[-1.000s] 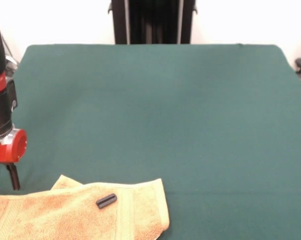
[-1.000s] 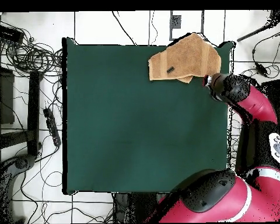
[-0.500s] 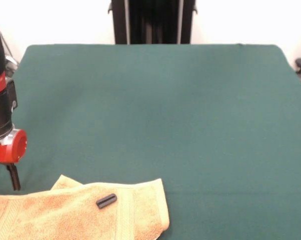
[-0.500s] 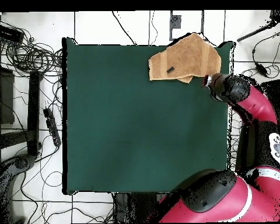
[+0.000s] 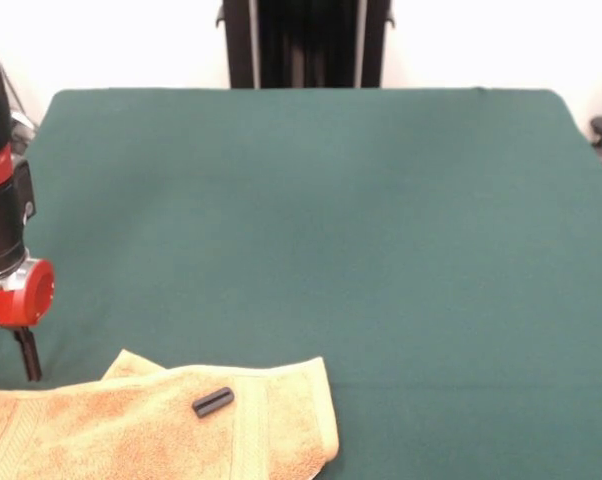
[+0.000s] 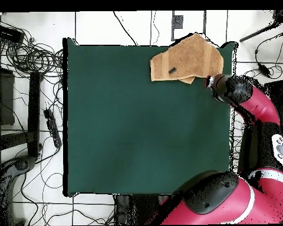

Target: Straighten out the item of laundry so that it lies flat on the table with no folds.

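The golden-orange towel [image 5: 131, 430] lies at the table's near left corner in the front view, running out of the picture at the bottom. A ribbed band crosses it near its right end, and a corner is folded up at its far side. A small black cylinder [image 5: 213, 402] lies on it. The gripper [image 5: 23, 355] hangs at the left edge, just behind the towel's far side, low over the green table [image 5: 321, 220]. In the overhead view the towel [image 6: 188, 59] sits at the top right corner of the table [image 6: 138, 129], with the gripper [image 6: 210, 81] beside its lower right edge.
The red and black arm [image 6: 250, 106] runs along the table's right side in the overhead view. The cylinder [image 6: 172, 71] shows there too. Cables and a power strip [image 6: 52, 126] lie on the floor left of the table. The dark pedestal [image 5: 306, 45] stands behind the far edge.
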